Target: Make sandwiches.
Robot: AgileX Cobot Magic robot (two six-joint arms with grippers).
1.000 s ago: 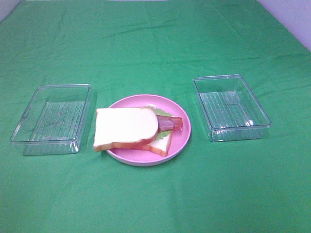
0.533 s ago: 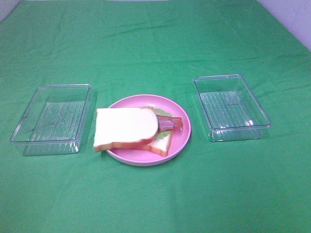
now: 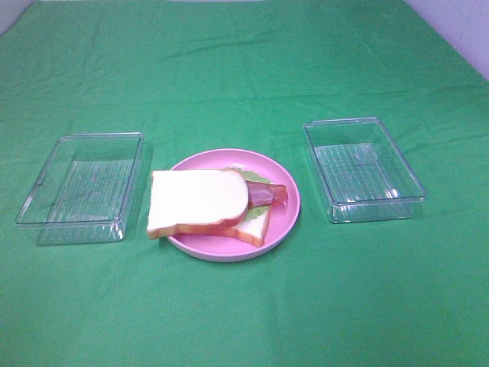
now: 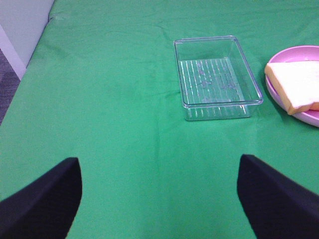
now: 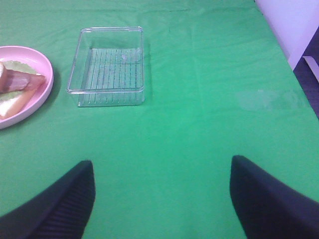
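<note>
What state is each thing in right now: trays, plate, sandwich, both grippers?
Left tray: empty, upright on the cloth.
Right tray: empty, upright on the cloth.
Plate: holds the sandwich.
Sandwich: stacked, top slice shifted so it overhangs the plate's left rim; lettuce and bacon stick out on the right.
Left gripper: open, holding nothing.
Right gripper: open, holding nothing.

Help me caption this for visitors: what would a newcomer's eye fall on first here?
The sandwich at the centre of the green cloth, stacked on a round pink plate, its top bread slice overhanging the plate's left rim and a red-brown bacon strip poking out on the right. Next, the two clear trays flanking it, the left tray and the right tray, both empty.
</note>
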